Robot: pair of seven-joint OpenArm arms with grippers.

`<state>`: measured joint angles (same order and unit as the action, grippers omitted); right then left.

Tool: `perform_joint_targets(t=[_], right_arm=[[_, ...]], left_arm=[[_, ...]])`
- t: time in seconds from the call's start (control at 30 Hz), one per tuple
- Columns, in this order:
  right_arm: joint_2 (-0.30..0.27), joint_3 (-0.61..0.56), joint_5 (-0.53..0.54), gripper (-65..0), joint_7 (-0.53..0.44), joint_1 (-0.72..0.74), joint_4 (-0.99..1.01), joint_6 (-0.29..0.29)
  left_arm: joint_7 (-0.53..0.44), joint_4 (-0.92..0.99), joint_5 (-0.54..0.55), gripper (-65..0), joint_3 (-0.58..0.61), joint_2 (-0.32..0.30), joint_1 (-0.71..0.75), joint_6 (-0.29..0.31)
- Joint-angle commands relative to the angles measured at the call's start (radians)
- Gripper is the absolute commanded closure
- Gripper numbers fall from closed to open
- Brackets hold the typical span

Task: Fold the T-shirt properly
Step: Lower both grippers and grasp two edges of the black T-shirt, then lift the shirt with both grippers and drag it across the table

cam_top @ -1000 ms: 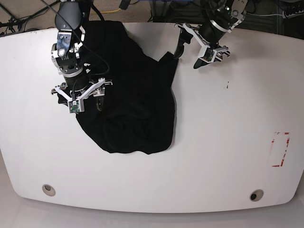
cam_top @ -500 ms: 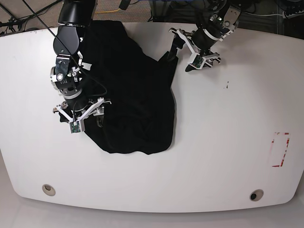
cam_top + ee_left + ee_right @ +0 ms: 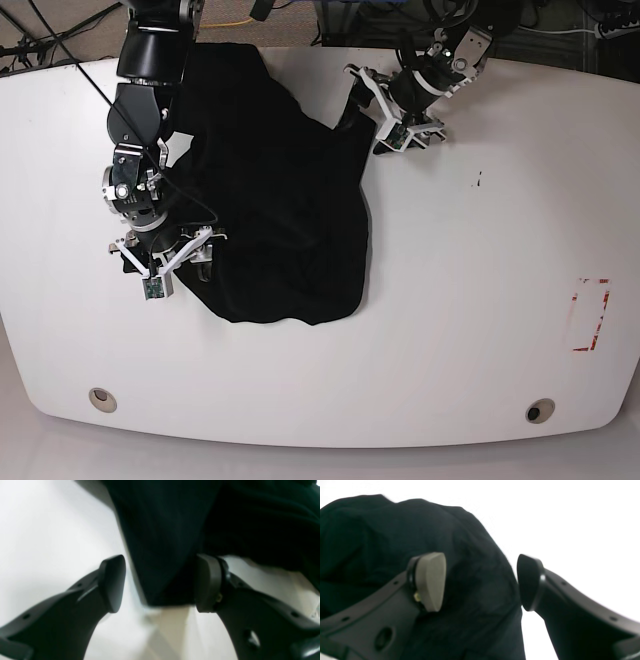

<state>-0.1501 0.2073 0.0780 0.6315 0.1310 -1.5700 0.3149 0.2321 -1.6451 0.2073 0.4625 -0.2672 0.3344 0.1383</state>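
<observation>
A large black soft cotton T-shirt (image 3: 280, 190) is lying crumpled on the left half of the white table (image 3: 470, 300). The right gripper (image 3: 165, 258), jaws standing apart and holding nothing, is sliding further down the shirt's left edge than a second ago. The left gripper (image 3: 385, 108), partly open and empty, is moving in to straddle the shirt's upper right corner.

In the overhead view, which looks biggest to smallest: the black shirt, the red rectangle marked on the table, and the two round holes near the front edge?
1. T-shirt, by far the largest.
2. Red rectangle.
3. The two round holes, which look about alike, so I would not rank them.
</observation>
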Motion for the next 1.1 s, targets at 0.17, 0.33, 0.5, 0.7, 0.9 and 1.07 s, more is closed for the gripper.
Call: perform_joint_targets(t=[0.17, 0.33, 0.5, 0.7, 0.9, 1.07], right_arm=[[-0.036, 0.001, 0.006, -42.6, -0.029, 0.197, 0.257, 0.000], [-0.062, -0.001, 0.009, -42.5, -0.045, 0.305, 0.454, 0.000], [-0.081, -0.001, 0.009, -42.5, -0.112, 0.385, 0.619, 0.000], [-0.064, -0.001, 0.016, -42.5, -0.052, 0.371, 0.630, 0.065], [-0.033, 0.001, 0.007, -42.5, -0.051, 0.350, 0.636, 0.092], [-0.018, 0.001, 0.007, -42.5, -0.083, 0.333, 0.638, 0.092]], left_arm=[[0.006, 0.004, 0.002, -18.1, 0.005, -0.004, -0.005, 0.001], [0.008, 0.004, 0.001, 0.0, 0.005, -0.007, -0.005, 0.001], [0.008, 0.006, 0.001, 0.0, -0.001, -0.008, -0.008, 0.001], [0.006, -0.002, 0.007, 0.0, -0.003, -0.037, -0.010, 0.001], [0.006, -0.017, 0.007, 0.0, -0.003, -0.039, -0.011, 0.001], [0.006, -0.051, 0.005, 0.0, -0.003, -0.039, -0.007, 0.001]])
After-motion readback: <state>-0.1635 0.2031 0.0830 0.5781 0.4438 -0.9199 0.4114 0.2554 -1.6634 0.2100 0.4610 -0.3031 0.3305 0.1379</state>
